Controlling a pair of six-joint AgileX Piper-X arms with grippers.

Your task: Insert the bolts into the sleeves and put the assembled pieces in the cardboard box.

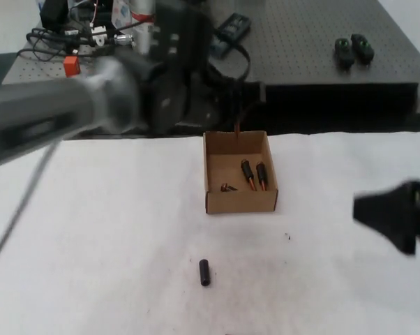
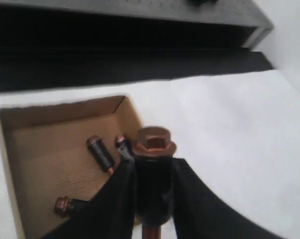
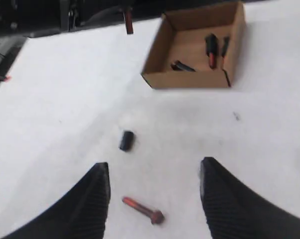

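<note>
**Readable text: none**

No legible text, label, number or sign in any view. The cardboard box (image 1: 241, 200) has plain brown walls, inside and out. The dark devices (image 1: 353, 50) at the far right of the bench are too small and blurred to tell whether they carry print.

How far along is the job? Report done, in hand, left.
Done: at least two assembled pieces lie in the cardboard box. In hand: the left gripper holds a bolted sleeve by the box. Left: one loose sleeve and one loose bolt on the cloth, near the open right gripper.
</note>
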